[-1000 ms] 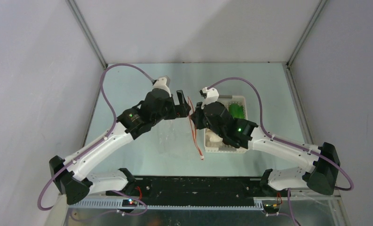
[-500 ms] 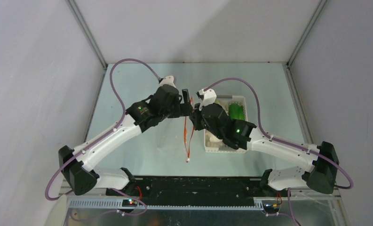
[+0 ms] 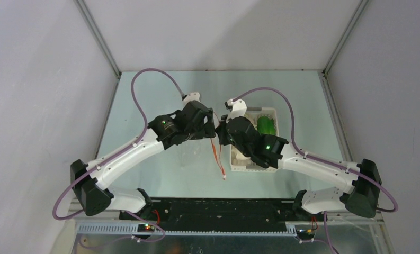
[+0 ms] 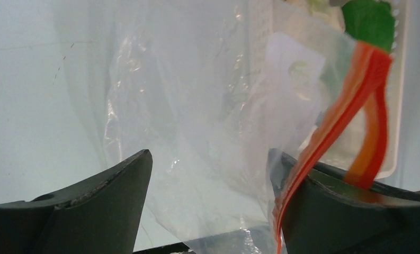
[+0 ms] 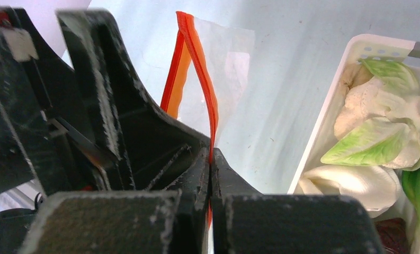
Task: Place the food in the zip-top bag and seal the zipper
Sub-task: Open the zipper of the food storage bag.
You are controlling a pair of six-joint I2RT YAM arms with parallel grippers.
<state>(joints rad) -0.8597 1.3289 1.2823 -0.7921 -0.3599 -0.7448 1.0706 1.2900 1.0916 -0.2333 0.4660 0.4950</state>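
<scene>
Red-orange along its mouth, the zipper (image 5: 197, 53) of the clear bag (image 4: 197, 132) is pinched flat between the fingers of the right gripper (image 5: 211, 169), whose jaws are closed tight on that strip. From the grip, two runs of the strip rise apart from each other, so the mouth there is parted.

In the top view both grippers meet near the middle of the table (image 3: 144, 106). The strip trails from them toward 6 o'clock and ends in a small white slider (image 3: 224, 177). The bag's thin film spreads out at about 7 o'clock from the grippers; whether its lower part rests on the table cannot be told.

The left gripper (image 4: 208, 159) faces the right one from 9 o'clock. Its jaws stand wide apart with crinkled film between them. The strip lies along the inner face of one finger, but nothing is clamped.

A white perforated basket (image 5: 327, 116) sits just beside the right gripper at 3 o'clock. All the food visible is inside it, none in the bag. The green bok choy (image 3: 267, 125) lies at the basket's far end, toward 12 o'clock. In the right wrist view, pale white and green lumps (image 5: 374, 143) are heaped against the basket wall. A dark brown ball (image 5: 390, 233) shows at the bottom edge, partly cut off.
</scene>
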